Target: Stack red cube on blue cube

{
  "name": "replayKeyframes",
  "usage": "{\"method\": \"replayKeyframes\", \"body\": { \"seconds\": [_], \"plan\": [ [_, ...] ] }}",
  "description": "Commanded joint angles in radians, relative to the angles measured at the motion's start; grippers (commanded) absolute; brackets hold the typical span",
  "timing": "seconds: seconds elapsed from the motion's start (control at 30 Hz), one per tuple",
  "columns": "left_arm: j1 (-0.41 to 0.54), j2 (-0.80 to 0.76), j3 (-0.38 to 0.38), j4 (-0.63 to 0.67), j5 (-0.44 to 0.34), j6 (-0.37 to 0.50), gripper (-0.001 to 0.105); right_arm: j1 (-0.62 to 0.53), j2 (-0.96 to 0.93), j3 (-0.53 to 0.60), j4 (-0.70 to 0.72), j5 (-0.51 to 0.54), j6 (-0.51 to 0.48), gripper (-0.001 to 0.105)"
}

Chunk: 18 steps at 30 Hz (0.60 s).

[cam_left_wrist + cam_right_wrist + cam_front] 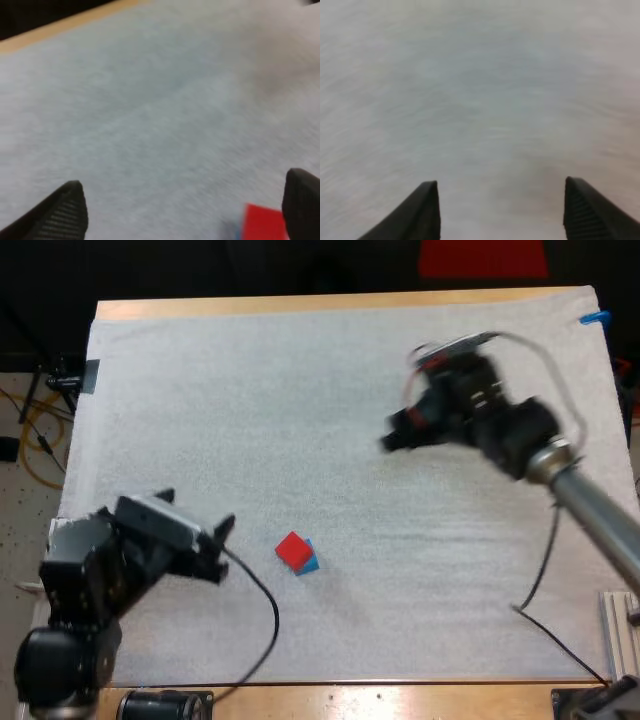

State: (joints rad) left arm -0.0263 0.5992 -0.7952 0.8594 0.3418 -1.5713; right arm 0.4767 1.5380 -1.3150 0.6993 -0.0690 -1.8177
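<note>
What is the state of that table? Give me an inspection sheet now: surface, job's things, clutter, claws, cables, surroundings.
Surface: white mat over the wooden table.
Job's things: red cube appears to sit on the blue cube, slightly offset.
Clutter: nothing seen.
Claws: left claw open, beside the stack, not touching it; right claw open over bare mat.
Cables: yellow cable on the floor.
Surroundings: floor left of the table.

One red cube [291, 549], one blue cube [312, 563], one white mat [300, 400], one wooden table [300, 306].
</note>
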Motion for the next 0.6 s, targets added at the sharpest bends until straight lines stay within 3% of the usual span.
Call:
{"method": "replayKeyframes", "body": {
  "seconds": [0.0,0.17,0.33,0.57],
  "plan": [
    [0.039,0.015,-0.006,-0.047,-0.011,-0.018,0.076,-0.049,-0.037,-0.004,0.017,-0.002,0.005,0.052],
    [0.083,0.037,-0.006,-0.084,-0.017,-0.022,0.076,-0.216,-0.132,0.041,0.023,-0.002,-0.003,0.052],
    [0.083,0.037,-0.006,-0.084,-0.033,-0.025,0.076,-0.385,-0.306,0.161,0.023,-0.004,-0.036,0.052],
    [0.083,0.031,-0.006,-0.065,-0.033,-0.025,0.076,-0.525,-0.574,0.335,0.040,-0.004,-0.074,0.052]
  ]
}}
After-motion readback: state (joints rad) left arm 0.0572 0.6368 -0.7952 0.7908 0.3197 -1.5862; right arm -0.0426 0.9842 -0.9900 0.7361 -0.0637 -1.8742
